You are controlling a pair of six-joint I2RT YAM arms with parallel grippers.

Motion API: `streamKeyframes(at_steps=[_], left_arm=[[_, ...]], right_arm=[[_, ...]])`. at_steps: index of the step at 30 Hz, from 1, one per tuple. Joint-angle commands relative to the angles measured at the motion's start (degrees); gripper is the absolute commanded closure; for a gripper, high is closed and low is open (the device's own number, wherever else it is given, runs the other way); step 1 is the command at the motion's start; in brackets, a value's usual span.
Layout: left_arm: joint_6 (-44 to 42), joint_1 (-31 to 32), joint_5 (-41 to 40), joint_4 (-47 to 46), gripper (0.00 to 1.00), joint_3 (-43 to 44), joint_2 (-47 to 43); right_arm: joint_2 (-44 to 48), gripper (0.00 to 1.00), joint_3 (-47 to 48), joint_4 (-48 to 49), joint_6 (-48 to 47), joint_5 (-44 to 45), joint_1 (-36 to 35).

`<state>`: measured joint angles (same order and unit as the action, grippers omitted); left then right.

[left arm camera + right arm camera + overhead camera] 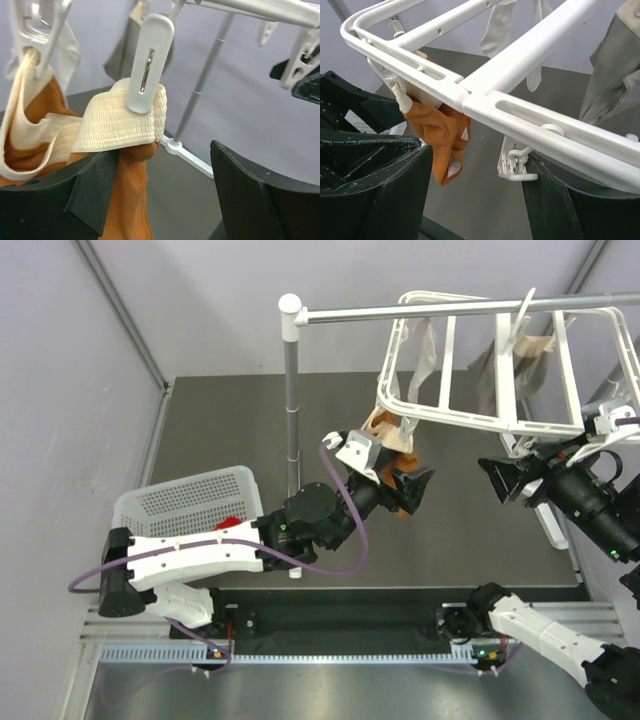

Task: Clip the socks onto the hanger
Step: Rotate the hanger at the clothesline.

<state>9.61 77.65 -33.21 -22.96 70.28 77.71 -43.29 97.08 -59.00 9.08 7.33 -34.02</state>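
The white hanger (480, 420) hangs from the grey rail. An orange sock with a cream cuff (385, 435) hangs at its near left corner. In the left wrist view two white pegs (147, 60) grip the cuff (120, 125) of this sock. My left gripper (412, 487) is open right by the sock, and the orange fabric (127, 195) rests against its left finger (75, 195). My right gripper (497, 480) is open under the hanger's front bar (520, 115). An empty peg (517, 162) sits beside its right finger, and the orange sock (440, 130) hangs to the left.
A white perforated basket (190, 500) holding a red sock (232, 523) stands at the left. The grey pole (291, 440) of the stand rises between the basket and the hanger. A grey sock (615, 75) with a beige cuff and a white sock (500, 25) hang further back.
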Motion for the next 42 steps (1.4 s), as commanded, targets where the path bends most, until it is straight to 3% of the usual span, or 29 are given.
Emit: streamKeyframes(at_steps=[1,10,19,24,32,42], left_arm=[[5.3,-0.1,6.3,4.6,0.22,3.4,-1.6],[8.9,0.0,22.8,1.5,0.25,7.3,1.5],[9.1,0.0,26.3,-1.2,0.26,13.0,10.0],[8.0,0.0,27.6,-2.3,0.26,15.6,12.5],[5.9,0.1,29.6,-5.8,0.24,17.8,15.6],[11.3,-0.1,32.9,1.3,0.22,22.2,15.8]], right_arm=[[0.7,0.32,0.2,4.8,0.2,0.6,-0.7],[0.7,0.37,1.9,2.9,-2.2,4.4,-0.7],[3.4,0.36,2.6,0.2,-5.6,12.0,-0.7],[4.0,0.52,1.5,0.7,-7.2,14.8,-0.7],[3.6,0.79,1.5,1.4,-8.6,12.4,-0.7],[3.3,0.92,0.5,2.0,-8.6,3.8,-0.7]])
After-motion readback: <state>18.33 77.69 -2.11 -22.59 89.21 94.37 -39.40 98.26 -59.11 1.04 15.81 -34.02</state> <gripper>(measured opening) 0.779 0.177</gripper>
